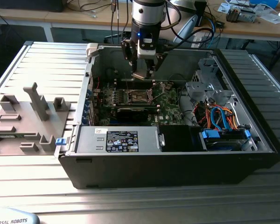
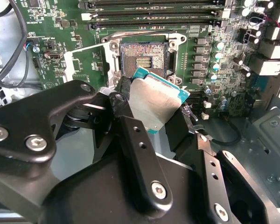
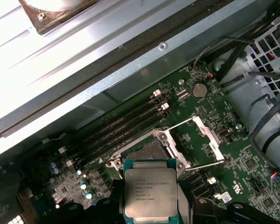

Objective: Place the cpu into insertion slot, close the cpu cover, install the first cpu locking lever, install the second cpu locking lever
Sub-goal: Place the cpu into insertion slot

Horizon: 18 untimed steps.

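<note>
Green motherboard (image 2: 84, 63) behind; claw (image 2: 152, 106) clamps silvery square teal-edged cpu (image 3: 150, 193) near open insertion slot (image 2: 143, 58).

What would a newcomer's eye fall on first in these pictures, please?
The black gripper pinches a small square silvery-topped cpu above the open dark-centred insertion slot on the green motherboard. Beside the slot, the thin silver cpu cover frame stands flipped open, all inside a black open computer case.

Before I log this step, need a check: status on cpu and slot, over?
Gripper shut on cpu, above insertion slot. Slot bare, cpu cover open. Nothing seen between.
</note>
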Tool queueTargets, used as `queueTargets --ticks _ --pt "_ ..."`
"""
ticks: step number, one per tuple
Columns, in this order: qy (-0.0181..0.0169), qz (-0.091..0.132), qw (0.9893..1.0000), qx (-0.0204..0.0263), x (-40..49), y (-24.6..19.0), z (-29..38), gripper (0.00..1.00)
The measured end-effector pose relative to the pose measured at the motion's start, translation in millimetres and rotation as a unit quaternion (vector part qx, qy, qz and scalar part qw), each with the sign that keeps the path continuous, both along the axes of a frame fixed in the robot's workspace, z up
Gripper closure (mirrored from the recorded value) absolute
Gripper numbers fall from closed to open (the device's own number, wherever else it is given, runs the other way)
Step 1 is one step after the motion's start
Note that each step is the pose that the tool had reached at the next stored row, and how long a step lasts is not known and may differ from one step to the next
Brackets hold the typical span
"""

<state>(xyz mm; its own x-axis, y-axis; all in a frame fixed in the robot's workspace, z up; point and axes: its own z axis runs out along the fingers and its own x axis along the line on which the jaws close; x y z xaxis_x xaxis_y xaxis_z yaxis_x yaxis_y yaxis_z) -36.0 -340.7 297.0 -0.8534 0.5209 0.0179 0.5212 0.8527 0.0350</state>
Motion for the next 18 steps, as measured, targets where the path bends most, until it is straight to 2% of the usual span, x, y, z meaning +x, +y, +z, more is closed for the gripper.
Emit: queueTargets --ticks 18 --pt "0.0 -0.008 1.0 0.0 0.0 0.0 0.0 0.46"
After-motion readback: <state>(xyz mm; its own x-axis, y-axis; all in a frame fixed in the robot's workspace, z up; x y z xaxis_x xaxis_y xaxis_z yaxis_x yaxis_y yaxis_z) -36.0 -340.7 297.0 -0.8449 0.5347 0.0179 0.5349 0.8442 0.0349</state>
